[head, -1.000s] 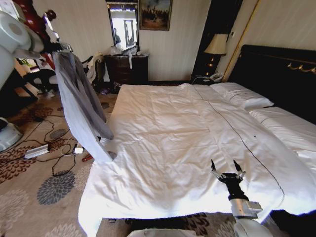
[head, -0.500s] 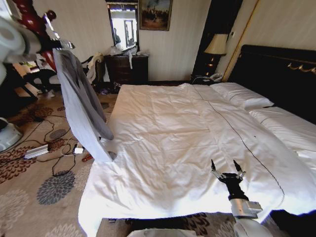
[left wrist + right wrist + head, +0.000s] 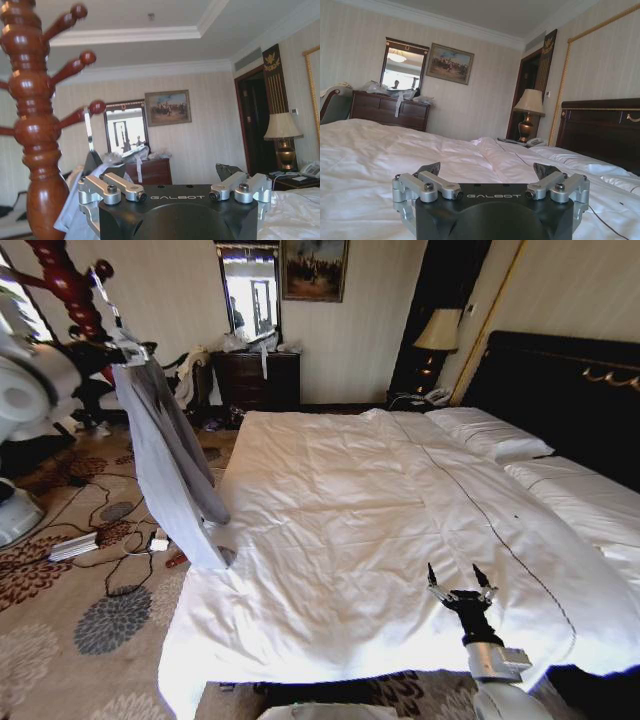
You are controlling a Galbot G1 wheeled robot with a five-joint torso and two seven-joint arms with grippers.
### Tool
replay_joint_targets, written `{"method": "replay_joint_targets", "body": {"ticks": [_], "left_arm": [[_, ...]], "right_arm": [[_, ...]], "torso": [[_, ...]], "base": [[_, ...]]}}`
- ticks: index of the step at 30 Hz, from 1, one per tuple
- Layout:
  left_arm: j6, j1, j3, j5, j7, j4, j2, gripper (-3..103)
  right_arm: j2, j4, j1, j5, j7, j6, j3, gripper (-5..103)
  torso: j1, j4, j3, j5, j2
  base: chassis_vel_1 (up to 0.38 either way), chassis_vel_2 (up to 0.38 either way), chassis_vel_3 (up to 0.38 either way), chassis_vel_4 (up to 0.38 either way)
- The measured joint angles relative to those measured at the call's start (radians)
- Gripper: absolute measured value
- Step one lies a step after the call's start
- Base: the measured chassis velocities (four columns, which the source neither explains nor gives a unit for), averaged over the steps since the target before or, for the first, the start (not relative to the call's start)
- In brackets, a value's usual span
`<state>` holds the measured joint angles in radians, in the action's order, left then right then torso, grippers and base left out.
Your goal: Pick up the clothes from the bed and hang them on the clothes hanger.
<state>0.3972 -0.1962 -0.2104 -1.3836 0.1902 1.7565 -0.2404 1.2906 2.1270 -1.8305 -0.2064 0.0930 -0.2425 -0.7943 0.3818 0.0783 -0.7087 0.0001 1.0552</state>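
Hovering nearest the lens, what is that? (Desk)

That is the right gripper [image 3: 460, 585], idling over the near side of the bed [image 3: 330, 500] with its two fingers spread wide and grasping nothing; the white duvet is lying just beneath it. (Photographer)

Where is the jacket hanging? (Desk)

The clothes [image 3: 165, 455], a pale silver-grey jacket, are dangling off the bed's left side above the patterned carpet [image 3: 60, 630]. They are draping from the clothes hanger [image 3: 89, 131], whose silver wire hook is reaching up beside a peg of the red-brown wooden coat stand [image 3: 62, 278]. The hook is resting on that peg. (Photographer)

What is the other arm doing? (Desk)

The left gripper [image 3: 160, 172] is sitting high at the jacket's collar, close to the stand. It is open, not clenched on the hanger. (Photographer)

What is showing behind? (Desk)

Pillows are lying against the black headboard [image 3: 560, 390] on the right. At the far wall a dark dresser [image 3: 258, 378] is standing under a mirror [image 3: 250, 290] and a framed painting [image 3: 314, 268], with a lamp [image 3: 437, 332] near the doorway. (Photographer)
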Motion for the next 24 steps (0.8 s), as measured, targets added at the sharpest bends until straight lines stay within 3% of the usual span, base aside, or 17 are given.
{"method": "replay_joint_targets", "body": {"ticks": [4, 5, 8, 12, 15, 19, 20, 24], "left_arm": [[-0.034, 0.22, 0.208, -0.003, 0.019, 0.128, 0.082, 100], [-0.034, 0.22, 0.208, -0.003, 0.019, 0.128, 0.082, 100], [-0.105, 0.367, 0.278, -0.021, 0.021, 0.204, 0.1, 100], [-0.137, 0.418, 0.295, -0.018, 0.029, 0.235, 0.043, 100], [-0.165, 0.468, 0.313, 0.02, 0.024, 0.25, 0.008, 100], [-0.223, 0.649, 0.401, 0.089, 0.041, 0.282, -0.056, 100], [-0.223, 0.649, 0.401, 0.089, 0.041, 0.282, -0.056, 100], [-0.282, 0.86, 0.517, 0.165, 0.051, 0.303, -0.136, 100]], "right_arm": [[0.0, 0.0, 0.0, 0.0, 0.0, 0.0, 0.0, 100], [0.0, 0.0, 0.0, 0.0, 0.0, 0.0, 0.0, 100], [0.0, 0.0, 0.0, 0.0, 0.0, 0.0, 0.0, 100], [0.0, 0.0, 0.0, 0.0, 0.0, 0.0, 0.0, 100], [0.0, 0.0, 0.0, 0.0, 0.0, 0.0, 0.0, 100], [0.0, 0.0, 0.0, 0.0, 0.0, 0.0, 0.0, 100], [0.0, 0.0, 0.0, 0.0, 0.0, 0.0, 0.0, 100], [0.0, 0.0, 0.0, 0.0, 0.0, 0.0, 0.0, 100]], "torso": [[0.0, -0.0012, 0.0, 0.0, 0.0], [0.0, -0.0012, 0.0, 0.0, 0.0], [0.0, -0.0008, 0.0, -0.0004, 0.0], [0.0, 0.0006, 0.0, 0.0, 0.0], [0.0, 0.0, 0.0, 0.0001, 0.0], [0.0, -0.0002, 0.0, 0.0001, 0.0], [0.0, -0.0002, 0.0, 0.0001, 0.0], [0.0, -0.0005, 0.0, -0.0001, 0.0]], "base": [[0.0, 0.0, 0.0, 0.0], [0.0, 0.0, 0.0, 0.0], [0.0, 0.0, 0.0, 0.0], [0.0, 0.0, 0.0, 0.0], [0.0, 0.0, 0.0, 0.0], [0.0, 0.0, 0.0, 0.0], [0.0, 0.0, 0.0, 0.0], [0.0, 0.0, 0.0, 0.0]]}}
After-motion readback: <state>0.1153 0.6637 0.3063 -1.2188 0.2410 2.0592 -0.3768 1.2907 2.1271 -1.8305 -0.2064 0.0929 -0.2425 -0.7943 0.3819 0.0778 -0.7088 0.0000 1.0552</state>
